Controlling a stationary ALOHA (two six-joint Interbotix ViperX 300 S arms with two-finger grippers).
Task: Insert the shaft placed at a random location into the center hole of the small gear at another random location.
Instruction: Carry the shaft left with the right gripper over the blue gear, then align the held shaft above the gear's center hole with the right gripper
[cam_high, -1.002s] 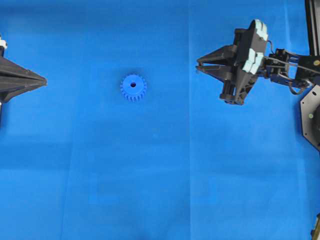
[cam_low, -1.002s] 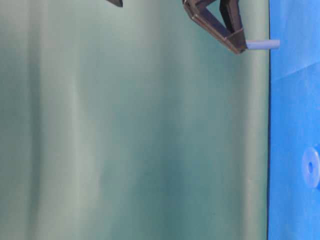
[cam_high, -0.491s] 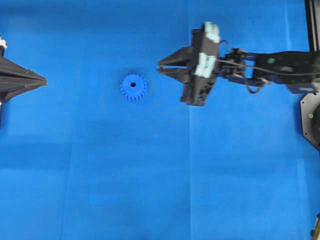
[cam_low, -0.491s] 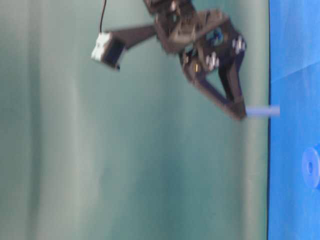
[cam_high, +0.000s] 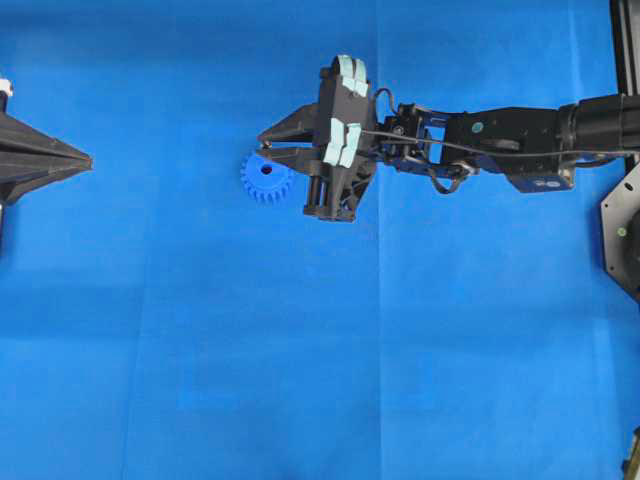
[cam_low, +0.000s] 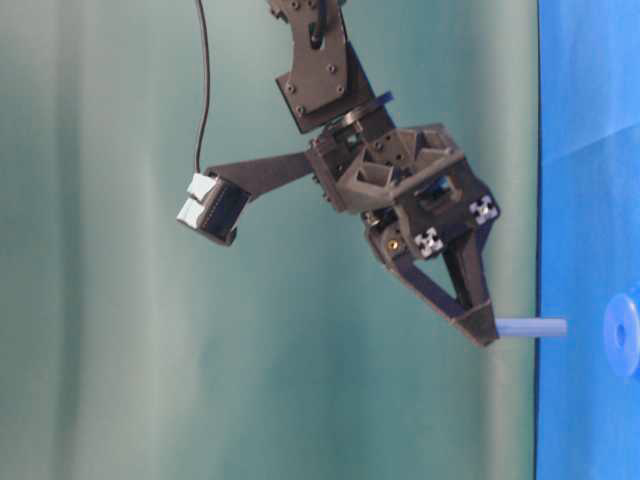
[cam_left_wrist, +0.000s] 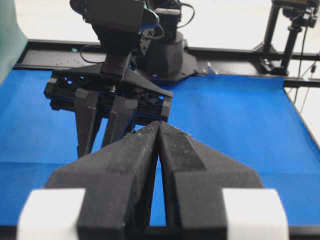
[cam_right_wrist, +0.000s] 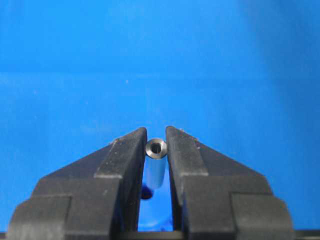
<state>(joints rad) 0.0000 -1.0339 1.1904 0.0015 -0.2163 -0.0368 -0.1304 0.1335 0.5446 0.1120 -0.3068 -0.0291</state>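
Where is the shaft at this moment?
The shaft is clamped between the right gripper fingertips; in the table-level view it sticks out toward the blue cloth, close to the small gear.

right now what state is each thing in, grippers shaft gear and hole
right gripper: shut on the shaft, held above the cloth
shaft: clamped between the fingers, its tip pointing at the cloth, not yet in the gear
small gear: lying flat on the cloth, partly under the right gripper in the overhead view
center hole: empty, nothing in it
left gripper: shut, holding nothing, at the left edge away from the gear
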